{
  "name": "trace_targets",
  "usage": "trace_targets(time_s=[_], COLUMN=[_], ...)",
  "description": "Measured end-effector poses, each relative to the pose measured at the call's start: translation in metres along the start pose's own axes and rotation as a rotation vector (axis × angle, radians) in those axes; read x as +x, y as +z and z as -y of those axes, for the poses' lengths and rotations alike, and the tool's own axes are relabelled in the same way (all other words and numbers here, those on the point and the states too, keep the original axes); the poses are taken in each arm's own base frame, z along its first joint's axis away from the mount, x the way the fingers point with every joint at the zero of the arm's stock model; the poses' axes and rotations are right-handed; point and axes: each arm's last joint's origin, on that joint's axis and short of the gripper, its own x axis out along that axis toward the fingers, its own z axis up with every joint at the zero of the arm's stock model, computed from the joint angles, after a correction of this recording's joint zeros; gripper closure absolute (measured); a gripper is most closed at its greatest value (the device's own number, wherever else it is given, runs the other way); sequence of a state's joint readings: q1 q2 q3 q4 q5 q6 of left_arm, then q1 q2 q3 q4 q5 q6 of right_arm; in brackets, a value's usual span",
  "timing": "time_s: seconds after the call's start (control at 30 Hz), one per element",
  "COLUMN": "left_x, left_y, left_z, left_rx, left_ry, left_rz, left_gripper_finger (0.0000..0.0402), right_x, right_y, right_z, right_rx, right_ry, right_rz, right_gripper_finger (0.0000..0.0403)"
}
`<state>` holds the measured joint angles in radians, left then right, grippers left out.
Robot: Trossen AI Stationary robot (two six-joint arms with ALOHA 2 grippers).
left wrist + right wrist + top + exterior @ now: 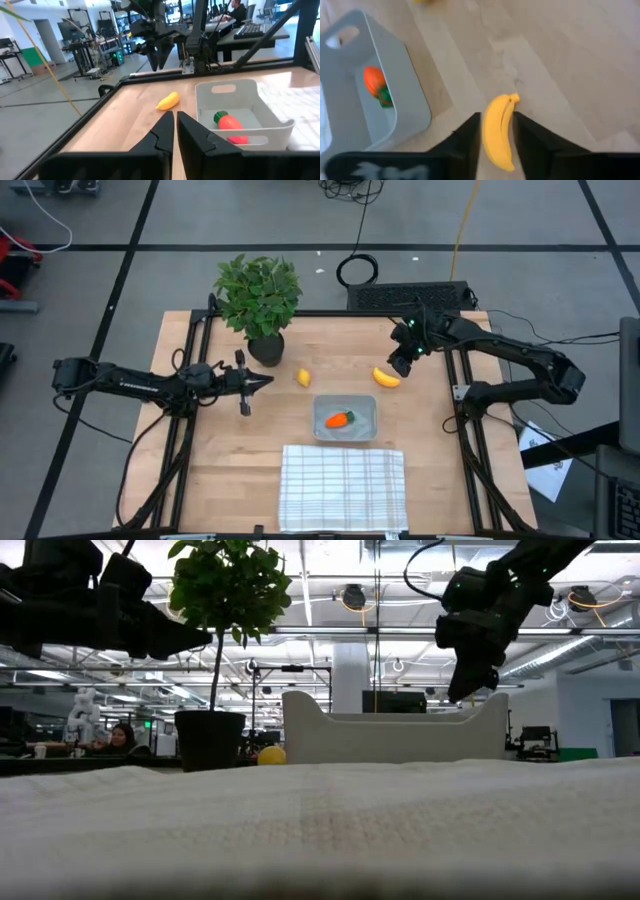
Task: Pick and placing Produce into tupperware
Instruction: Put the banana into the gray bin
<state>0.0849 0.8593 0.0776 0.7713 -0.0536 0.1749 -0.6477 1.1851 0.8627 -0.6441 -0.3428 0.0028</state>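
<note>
The yellow banana lies on the wooden table, to the right of and beyond the tupperware. My right gripper hangs above it, open. In the right wrist view its two fingers frame the banana without touching it. In the low view that gripper is well above the table. The orange carrot lies inside the tupperware. The small lemon sits on the table left of the banana. My left gripper is shut, level, near the plant pot, pointing toward the lemon.
A leafy potted plant stands at the far left of the table, just behind my left gripper. A white grid-striped cloth lies at the near edge, in front of the tupperware. Bare wood shows between lemon and banana.
</note>
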Motion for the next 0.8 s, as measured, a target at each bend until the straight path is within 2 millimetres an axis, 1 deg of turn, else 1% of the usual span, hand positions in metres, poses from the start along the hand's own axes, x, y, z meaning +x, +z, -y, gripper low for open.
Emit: trace_targets(time_s=[0.2,0.27,0.37,0.43,0.53,0.8], left_x=[0.0,0.0,0.0,0.0,0.0,0.0], left_y=[-0.001,-0.001,-0.001,-0.001,-0.001,-0.001], left_z=[0.0,0.0,0.0,0.0,0.0,0.0], left_rx=[0.0,-0.004,-0.023,-0.026,-0.033,-0.053], left_ry=[-0.001,-0.001,-0.001,-0.001,-0.001,-0.001], left_rz=[-0.006,-0.006,-0.006,-0.006,-0.006,-0.006], left_gripper_finger=[0.0376,0.0376,0.0376,0.0376,0.0376,0.0376], right_x=[0.003,0.003,0.004,0.004,0.005,0.013], right_y=[-0.001,-0.001,-0.001,-0.002,-0.003,-0.005], right_z=[-0.002,-0.003,-0.003,-0.003,-0.007,-0.017], right_rx=[-0.107,-0.116,-0.064,-0.039,-0.047,-0.08], right_ry=[0.004,0.004,-0.045,-0.068,-0.06,-0.041], right_rz=[-0.025,-0.026,-0.029,-0.033,-0.048,-0.089], right_gripper_finger=[0.0187,0.016,0.0132,0.0119,0.0108,0.0104])
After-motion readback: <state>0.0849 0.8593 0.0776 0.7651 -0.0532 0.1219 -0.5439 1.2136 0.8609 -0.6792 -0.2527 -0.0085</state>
